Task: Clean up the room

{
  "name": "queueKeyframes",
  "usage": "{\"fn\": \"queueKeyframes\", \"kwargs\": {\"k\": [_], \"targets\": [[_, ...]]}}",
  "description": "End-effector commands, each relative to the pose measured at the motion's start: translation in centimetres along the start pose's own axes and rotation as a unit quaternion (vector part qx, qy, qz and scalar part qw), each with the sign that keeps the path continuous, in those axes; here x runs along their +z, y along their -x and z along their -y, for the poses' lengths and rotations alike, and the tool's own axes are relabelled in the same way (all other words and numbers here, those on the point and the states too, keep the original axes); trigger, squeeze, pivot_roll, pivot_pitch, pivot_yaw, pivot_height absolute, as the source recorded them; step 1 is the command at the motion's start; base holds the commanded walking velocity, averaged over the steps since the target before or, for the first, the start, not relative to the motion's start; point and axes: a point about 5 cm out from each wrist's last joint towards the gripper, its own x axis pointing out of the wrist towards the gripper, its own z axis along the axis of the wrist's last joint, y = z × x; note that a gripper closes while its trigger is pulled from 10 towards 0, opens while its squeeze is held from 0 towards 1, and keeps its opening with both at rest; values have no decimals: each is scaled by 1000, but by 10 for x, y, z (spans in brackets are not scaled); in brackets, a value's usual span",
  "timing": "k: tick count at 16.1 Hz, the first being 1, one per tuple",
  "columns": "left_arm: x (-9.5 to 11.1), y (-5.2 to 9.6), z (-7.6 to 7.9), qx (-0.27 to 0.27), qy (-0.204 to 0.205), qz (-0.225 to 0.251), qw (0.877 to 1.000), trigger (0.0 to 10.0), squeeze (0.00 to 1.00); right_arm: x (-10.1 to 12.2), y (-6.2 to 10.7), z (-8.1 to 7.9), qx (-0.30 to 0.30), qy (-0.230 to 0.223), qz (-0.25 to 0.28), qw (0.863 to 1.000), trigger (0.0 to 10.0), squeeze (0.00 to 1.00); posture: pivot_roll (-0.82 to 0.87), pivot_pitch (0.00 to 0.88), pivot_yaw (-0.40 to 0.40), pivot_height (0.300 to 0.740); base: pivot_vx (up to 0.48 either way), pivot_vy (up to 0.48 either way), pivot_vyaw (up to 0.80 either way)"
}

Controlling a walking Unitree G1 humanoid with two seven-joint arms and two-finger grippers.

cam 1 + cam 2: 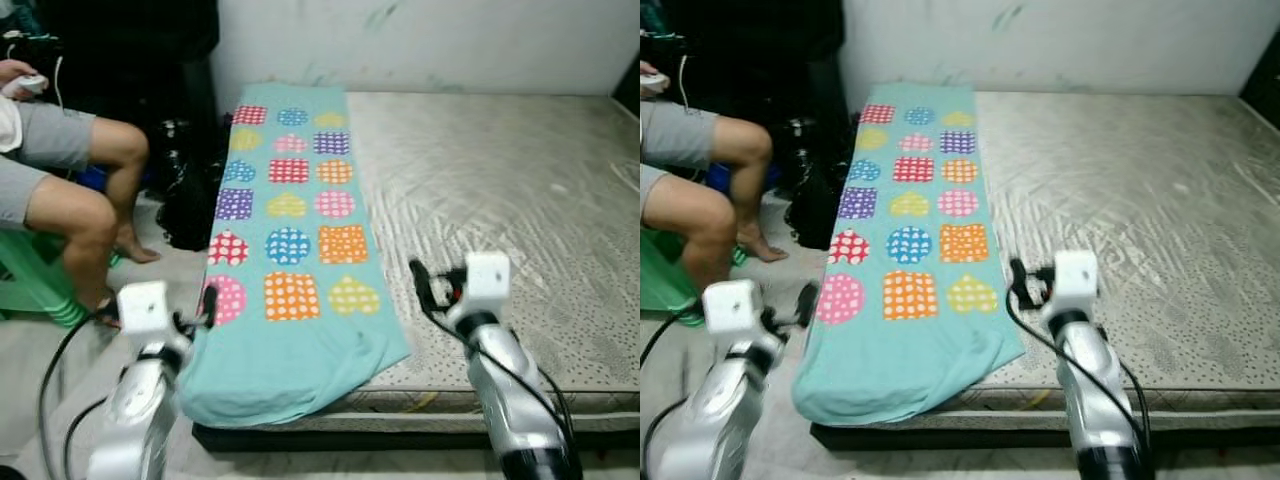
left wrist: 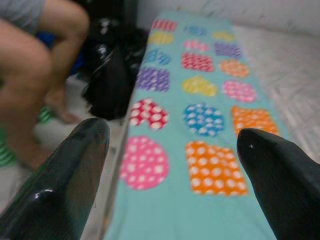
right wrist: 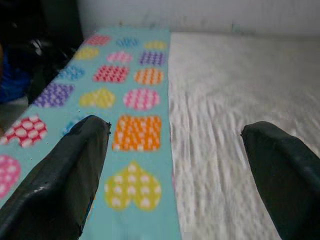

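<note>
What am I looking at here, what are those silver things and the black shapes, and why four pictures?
It is a humanoid robot facing a bed. Two pictures come from its head, looking down; two come from cameras on its wrists. The silver arms end in the left gripper and right gripper; the black shapes are their fingers, spread open and holding nothing. A turquoise blanket with dotted shapes lies along the bare mattress, its end hanging over the edge. A person sits beside the bed, near a black bag.
</note>
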Motion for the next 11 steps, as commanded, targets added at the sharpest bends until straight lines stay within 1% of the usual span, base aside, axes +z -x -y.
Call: {"fn": "queueKeyframes", "kwargs": {"k": [1, 2, 3, 4, 5, 7, 8, 9, 11], "targets": [[1, -1, -5, 12, 0, -2, 1000, 10000, 0, 5, 0, -2, 2, -4, 7, 1000, 10000, 0, -116, 75, -26, 740, 0, 0, 0], [2, 1, -5, 12, 5, 0, 1000, 10000, 0, 4, 1, -7, 14, -4, 4, 1000, 10000, 0, -109, 87, -31, 740, 0, 0, 0], [3, 6, -1, 6, 8, 1, 1000, 10000, 0, 2, 2, -10, 20, -7, -1, 1000, 10000, 0, -97, 106, -36, 740, 0, 0, 0], [3, 6, -1, 6, 8, 1, 1000, 10000, 0, 2, 2, -10, 20, -7, -1, 1000, 10000, 0, -97, 106, -36, 740, 0, 0, 0], [2, 10, 1, 2, 7, 0, 1000, 10000, 0, 1, 2, -11, 22, -10, -2, 1000, 10000, 0, -86, 121, -37, 740, 0, 0, 0], [2, 12, 2, 2, 8, -3, 1000, 10000, 0, 1, 3, -13, 26, -11, -4, 1000, 10000, 0, -82, 126, -37, 740, 0, 0, 0], [3, 13, 1, 3, 9, -5, 1000, 10000, 0, 0, 4, -17, 35, -11, -6, 999, 10000, 0, -75, 133, -37, 740, 0, 0, 0], [4, 13, 1, 3, 9, -6, 1000, 10000, 0, 0, 4, -18, 37, -12, -6, 999, 10000, 0, -75, 133, -38, 740, 0, 0, 0], [6, 12, 2, 3, 9, -6, 1000, 10000, 0, 1, 4, -19, 40, -10, -7, 999, 10000, 0, -77, 130, -39, 718, 0, 0, 0]]}}
